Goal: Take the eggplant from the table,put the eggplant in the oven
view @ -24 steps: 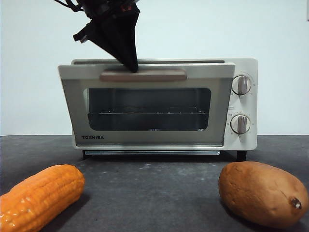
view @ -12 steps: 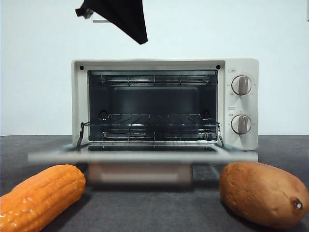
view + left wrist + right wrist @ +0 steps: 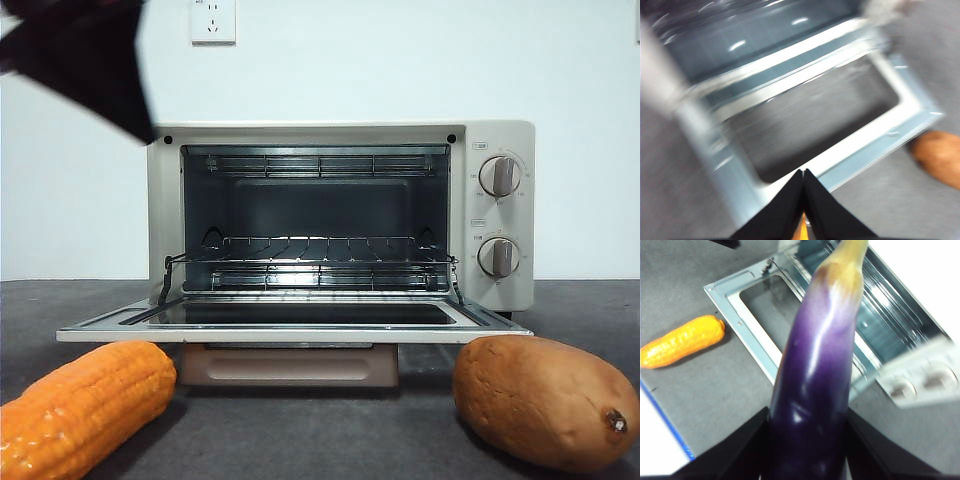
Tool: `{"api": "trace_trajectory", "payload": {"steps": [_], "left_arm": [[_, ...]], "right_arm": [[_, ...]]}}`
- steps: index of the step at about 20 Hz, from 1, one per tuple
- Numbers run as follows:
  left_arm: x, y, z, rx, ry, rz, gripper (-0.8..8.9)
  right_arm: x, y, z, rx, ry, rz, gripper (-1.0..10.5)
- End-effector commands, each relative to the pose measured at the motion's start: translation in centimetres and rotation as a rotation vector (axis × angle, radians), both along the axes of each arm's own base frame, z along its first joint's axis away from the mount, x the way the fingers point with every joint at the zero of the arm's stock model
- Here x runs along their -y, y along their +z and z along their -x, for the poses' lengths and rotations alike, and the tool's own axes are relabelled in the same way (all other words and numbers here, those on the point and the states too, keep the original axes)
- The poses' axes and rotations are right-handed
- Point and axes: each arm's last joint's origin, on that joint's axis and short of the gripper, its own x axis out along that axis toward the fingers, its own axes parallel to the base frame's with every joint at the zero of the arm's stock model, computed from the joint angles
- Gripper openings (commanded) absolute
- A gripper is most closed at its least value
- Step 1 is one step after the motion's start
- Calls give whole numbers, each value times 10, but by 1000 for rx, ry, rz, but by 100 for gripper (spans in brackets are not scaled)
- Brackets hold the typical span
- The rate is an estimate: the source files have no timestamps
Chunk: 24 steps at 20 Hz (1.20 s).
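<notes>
Left wrist view: smeared throughout; oven [image 3: 805,100] door outlines indistinct. Front view: corn cob [image 3: 80,410] cut at 7 o'clock; dark arm at 10 o'clock blurred. Right wrist view: eggplant [image 3: 815,375] cropped at 12 and 6 o'clock; oven knobs blurred.

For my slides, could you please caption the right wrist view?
Right gripper holding the eggplant above the open oven.

This looks like a test room made up like a kitchen: a small oven [image 3: 340,225] sits open on a plain grey table [image 3: 320,430] by a bare white wall [image 3: 400,60] with one plug socket [image 3: 213,20].
</notes>
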Motion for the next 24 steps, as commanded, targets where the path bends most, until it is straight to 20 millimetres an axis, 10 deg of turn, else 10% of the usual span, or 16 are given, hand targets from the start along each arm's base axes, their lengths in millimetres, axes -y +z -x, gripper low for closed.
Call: {"api": "trace_trajectory", "payload": {"steps": [1,10,24], "left_arm": [[-19,-8,5,25,77,33,6],[-79,-55,6,-45,206,246,6],[-85,-56,6,-55,202,283,6]], "right_arm": [[-26,-6,-11,34,70,44,169],[-109,-78,-92,230,114,304,169],[-135,-162,-172,406,157,669,171]]}}
